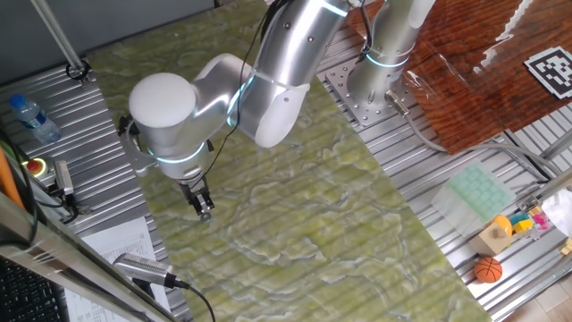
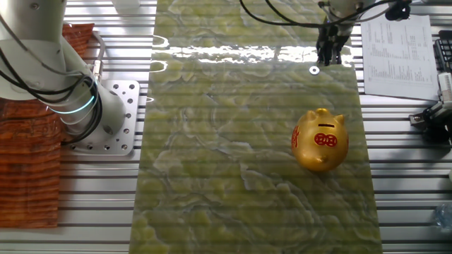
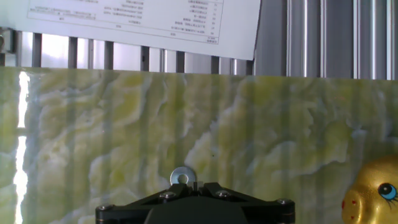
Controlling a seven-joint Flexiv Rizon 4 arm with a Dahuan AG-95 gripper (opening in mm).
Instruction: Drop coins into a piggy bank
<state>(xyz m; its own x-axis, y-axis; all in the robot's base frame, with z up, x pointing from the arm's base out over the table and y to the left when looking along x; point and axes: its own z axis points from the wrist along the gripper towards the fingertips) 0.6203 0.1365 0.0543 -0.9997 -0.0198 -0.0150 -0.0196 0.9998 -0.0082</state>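
Note:
The coin (image 3: 181, 177) is a small grey ring-shaped disc lying flat on the green marbled mat (image 3: 112, 124), right at my fingertips. It also shows in the other fixed view (image 2: 314, 69). My gripper (image 3: 195, 182) has its fingers together with nothing between them, and the coin sits just off the left fingertip. It hangs low over the mat near the edge in one fixed view (image 1: 204, 210) and the other fixed view (image 2: 330, 55). The gold piggy bank (image 2: 321, 140) stands upright on the mat a short way off, and its snout shows at the lower right of the hand view (image 3: 373, 193). In one fixed view the arm hides it.
A printed paper sheet (image 2: 395, 49) lies on the slatted metal table just past the mat edge (image 3: 143, 18). Off the mat there are a small orange basketball (image 1: 488, 269), a water bottle (image 1: 36, 118), cables and a handheld tool (image 1: 143, 266). A second arm's base (image 2: 106, 120) stands beside the mat.

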